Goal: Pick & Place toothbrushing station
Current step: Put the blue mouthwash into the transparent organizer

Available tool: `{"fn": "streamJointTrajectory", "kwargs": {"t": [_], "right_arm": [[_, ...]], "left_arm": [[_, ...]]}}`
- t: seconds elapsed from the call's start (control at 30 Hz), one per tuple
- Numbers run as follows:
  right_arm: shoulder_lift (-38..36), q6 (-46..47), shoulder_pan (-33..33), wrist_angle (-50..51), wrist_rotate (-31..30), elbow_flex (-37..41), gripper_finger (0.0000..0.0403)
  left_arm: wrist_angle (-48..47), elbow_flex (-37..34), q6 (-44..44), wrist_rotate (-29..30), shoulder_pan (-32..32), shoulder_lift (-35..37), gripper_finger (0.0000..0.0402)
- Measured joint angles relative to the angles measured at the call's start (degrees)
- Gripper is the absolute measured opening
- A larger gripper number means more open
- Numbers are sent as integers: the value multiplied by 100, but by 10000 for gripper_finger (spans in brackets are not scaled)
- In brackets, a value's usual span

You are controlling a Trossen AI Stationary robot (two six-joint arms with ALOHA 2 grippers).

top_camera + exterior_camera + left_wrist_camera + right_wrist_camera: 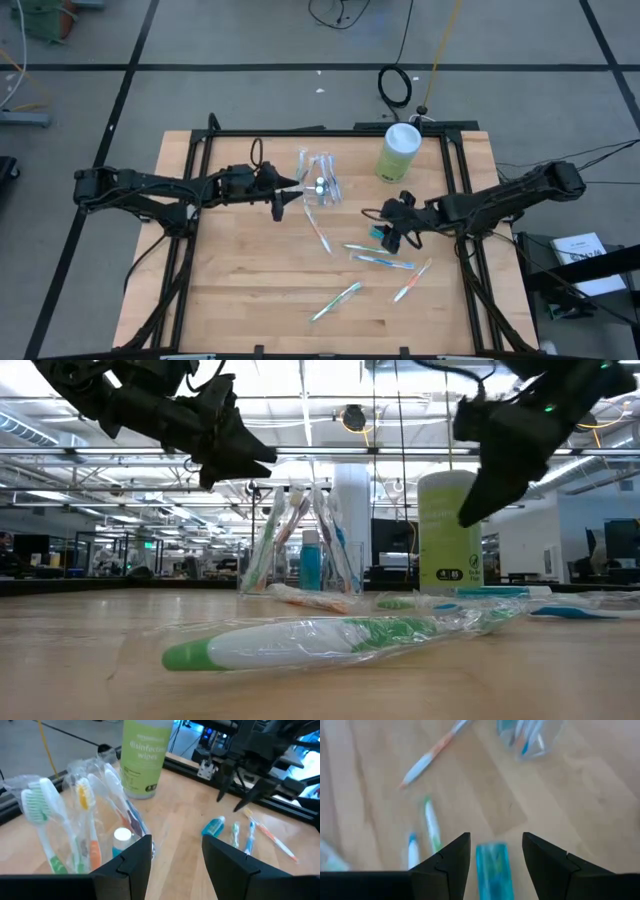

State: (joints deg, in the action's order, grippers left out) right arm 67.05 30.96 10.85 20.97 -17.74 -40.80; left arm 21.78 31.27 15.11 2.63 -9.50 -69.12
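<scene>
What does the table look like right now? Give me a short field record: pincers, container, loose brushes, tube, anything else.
left pincer: open, raised, beside the clear container, holding nothing
right pincer: open, raised above the teal tube, holding nothing
clear container: upright, several wrapped toothbrushes standing in it
teal tube: lying on the table, in line with the gap of the right pincer
loose toothbrushes: several wrapped ones lying flat across the table's middle and right
wipes canister: green, upright, at the table's far edge
</scene>
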Motion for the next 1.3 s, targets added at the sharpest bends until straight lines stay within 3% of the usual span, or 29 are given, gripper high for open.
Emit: {"fn": "streamJointTrajectory", "kwargs": {"t": [0.13,0.43,0.57,0.7,0.97,1.3], "right_arm": [[-125,197,373,682,-23,4,171],[-73,279,772,-334,-46,1019,175],[-68,443,765,-317,-118,1437,179],[-68,661,765,-1037,-228,1895,180],[-77,-650,765,-3404,-216,2928,157],[-59,-727,762,-4054,-158,3144,89]], "left_arm": [[-75,0,1,17,0,0,182],[-157,0,40,46,26,0,182],[-153,0,66,48,24,0,182],[-149,-1,67,48,26,0,182],[-68,0,71,50,24,2,182],[-48,0,86,50,22,2,182]]}}
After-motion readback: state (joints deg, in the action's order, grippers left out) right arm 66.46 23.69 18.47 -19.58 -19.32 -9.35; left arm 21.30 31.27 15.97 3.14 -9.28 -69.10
